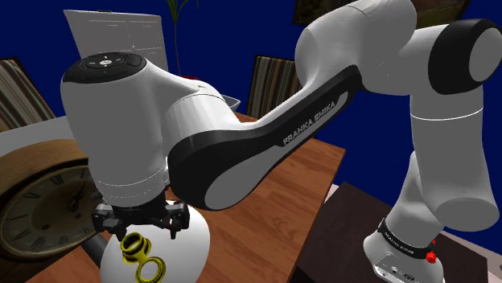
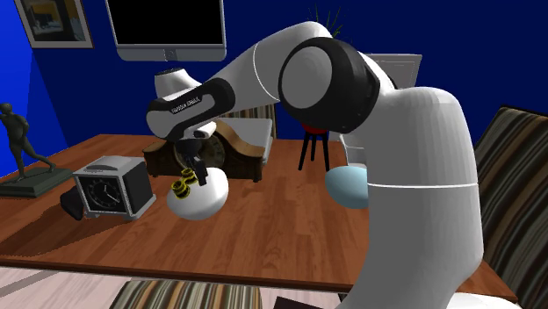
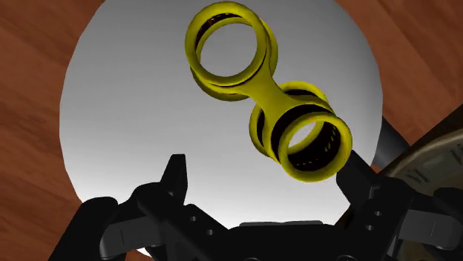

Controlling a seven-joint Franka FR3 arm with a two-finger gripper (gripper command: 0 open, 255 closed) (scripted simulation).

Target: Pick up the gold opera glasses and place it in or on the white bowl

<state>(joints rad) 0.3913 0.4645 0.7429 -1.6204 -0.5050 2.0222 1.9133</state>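
Note:
The gold opera glasses (image 3: 267,96) lie on the white bowl (image 3: 126,126), their two ringed barrels facing up at the hand. My gripper (image 3: 266,178) hangs just above them, open; one barrel sits close to one finger (image 3: 358,174) and the other finger stands well clear, neither clasping. In the shoulder view the glasses (image 1: 143,254) rest on top of the bowl (image 1: 193,239) right under the gripper (image 1: 141,222). The second exterior view shows the glasses (image 2: 183,186) at the bowl's (image 2: 204,202) left rim below the gripper (image 2: 195,172).
The bowl stands on a wooden table (image 2: 281,219). A brown mantel clock (image 1: 36,205) is close beside it, a small grey clock (image 2: 110,189) and a dark statue (image 2: 22,149) lie further left. A pale blue object (image 2: 347,186) sits near the arm. Striped chairs surround the table.

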